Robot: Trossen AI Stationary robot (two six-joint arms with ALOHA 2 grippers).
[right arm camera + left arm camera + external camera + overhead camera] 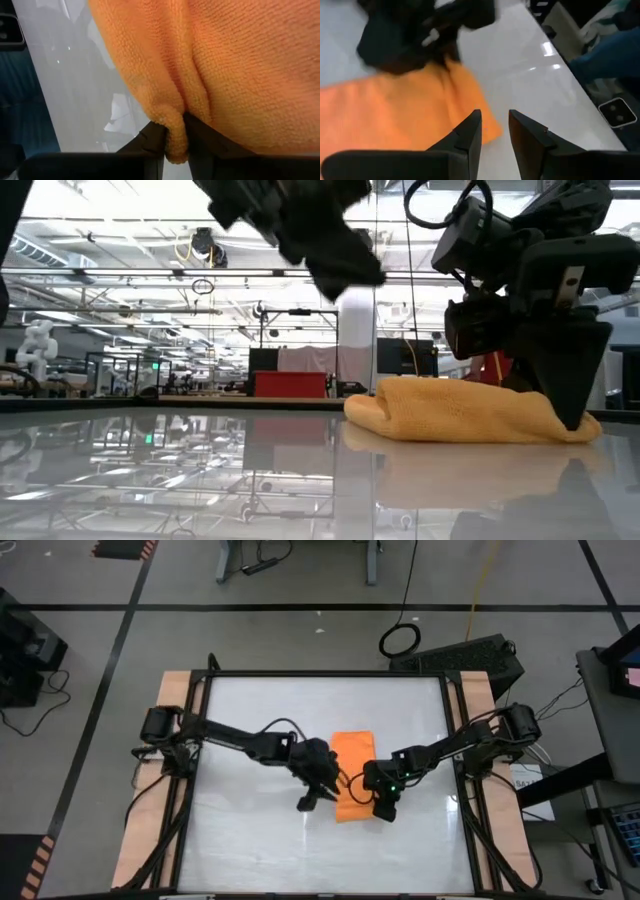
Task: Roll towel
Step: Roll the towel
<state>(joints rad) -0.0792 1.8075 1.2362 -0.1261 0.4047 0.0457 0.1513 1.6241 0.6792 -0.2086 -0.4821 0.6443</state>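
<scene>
The plain orange soft cloth towel point(352, 772) lies mid-table on the glossy white table point(250, 830). Right pincer point(175, 137) is clenched on a towel fold. Left pincer point(495, 131) hangs released, well above the towel. No writing is legible.

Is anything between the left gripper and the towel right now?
Nothing visible. The left gripper hangs part open well above the towel, near its left edge, with only bare table around. The right gripper is already shut on a fold at the towel's near right corner.
</scene>
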